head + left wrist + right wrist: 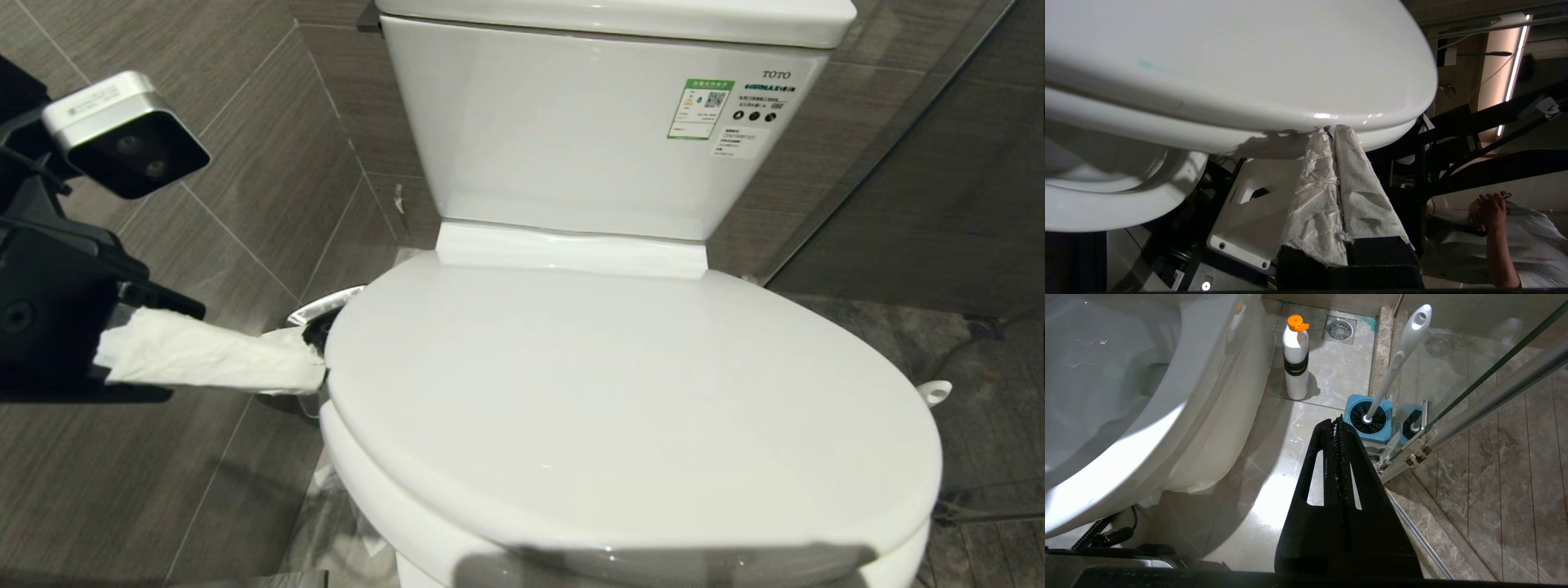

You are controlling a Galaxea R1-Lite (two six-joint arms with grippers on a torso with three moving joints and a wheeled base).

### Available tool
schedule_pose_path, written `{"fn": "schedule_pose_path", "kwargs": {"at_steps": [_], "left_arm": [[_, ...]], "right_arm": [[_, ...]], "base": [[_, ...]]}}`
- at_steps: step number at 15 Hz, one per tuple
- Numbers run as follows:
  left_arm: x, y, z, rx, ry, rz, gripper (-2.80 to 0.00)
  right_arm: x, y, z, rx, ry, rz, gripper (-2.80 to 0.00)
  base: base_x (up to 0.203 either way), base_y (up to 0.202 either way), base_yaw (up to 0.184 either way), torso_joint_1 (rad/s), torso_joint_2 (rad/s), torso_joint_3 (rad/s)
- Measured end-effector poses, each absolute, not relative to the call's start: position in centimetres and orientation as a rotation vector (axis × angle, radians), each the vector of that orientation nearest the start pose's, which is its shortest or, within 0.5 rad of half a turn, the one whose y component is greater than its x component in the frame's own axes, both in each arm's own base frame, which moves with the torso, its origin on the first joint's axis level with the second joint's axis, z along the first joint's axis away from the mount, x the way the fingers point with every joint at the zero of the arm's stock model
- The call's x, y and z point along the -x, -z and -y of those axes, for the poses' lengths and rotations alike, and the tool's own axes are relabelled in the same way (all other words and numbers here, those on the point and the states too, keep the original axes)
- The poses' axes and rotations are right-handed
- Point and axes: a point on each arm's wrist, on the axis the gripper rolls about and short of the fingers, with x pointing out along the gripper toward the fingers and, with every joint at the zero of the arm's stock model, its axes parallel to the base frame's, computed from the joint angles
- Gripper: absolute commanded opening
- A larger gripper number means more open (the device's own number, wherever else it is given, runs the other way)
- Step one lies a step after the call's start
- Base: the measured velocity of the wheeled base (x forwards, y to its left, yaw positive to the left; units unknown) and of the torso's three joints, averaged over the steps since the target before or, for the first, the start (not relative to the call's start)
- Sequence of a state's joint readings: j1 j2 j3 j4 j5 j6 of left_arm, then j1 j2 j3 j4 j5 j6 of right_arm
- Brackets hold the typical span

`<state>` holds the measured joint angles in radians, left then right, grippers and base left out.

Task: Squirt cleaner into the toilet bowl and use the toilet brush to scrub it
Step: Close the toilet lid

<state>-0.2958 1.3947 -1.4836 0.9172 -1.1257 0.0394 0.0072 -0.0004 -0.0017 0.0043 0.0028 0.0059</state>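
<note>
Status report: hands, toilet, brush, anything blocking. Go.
Left hand shut, paper-wrapped, tips at the toilet lid edge. Right hand shut, empty, well above the floor. Brush in its holder. Lid partly raised, bowl open beneath it.

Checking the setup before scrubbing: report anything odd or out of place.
The left gripper has white tissue wrapped round its fingers, tips at the partly raised toilet lid's edge. A faint turquoise smear marks the lid. The toilet brush leans in its holder.

One toilet bowl (629,408), one toilet brush (1396,359), one bottle (1296,359), one floor drain (1340,330).
</note>
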Motion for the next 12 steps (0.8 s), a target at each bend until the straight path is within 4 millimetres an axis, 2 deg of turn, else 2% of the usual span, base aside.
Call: {"fn": "schedule_pose_path", "kwargs": {"at_steps": [2,4,8,12], "left_arm": [[-16.3,-32.6,6.4,0.324,1.313,-0.754,-2.8],[-17.0,-34.2,5.6,0.264,1.242,-0.619,-2.8],[-19.0,-37.4,4.1,0.159,0.992,-0.355,-2.8],[-19.2,-40.2,3.5,0.119,0.742,-0.235,-2.8]], "right_arm": [[2.3,-7.6,0.0,-0.006,-0.01,-0.002,-2.8],[2.3,-7.6,0.0,-0.006,-0.01,-0.002,-2.8],[2.3,-7.5,0.0,-0.006,-0.01,-0.003,-2.8],[2.3,-7.5,0.0,-0.006,-0.01,-0.003,-2.8]], "base": [[0.0,0.0,0.0,0.0,0.0,0.0],[0.0,0.0,0.0,0.0,0.0,0.0],[0.0,0.0,0.0,0.0,0.0,0.0],[0.0,0.0,0.0,0.0,0.0,0.0]]}}
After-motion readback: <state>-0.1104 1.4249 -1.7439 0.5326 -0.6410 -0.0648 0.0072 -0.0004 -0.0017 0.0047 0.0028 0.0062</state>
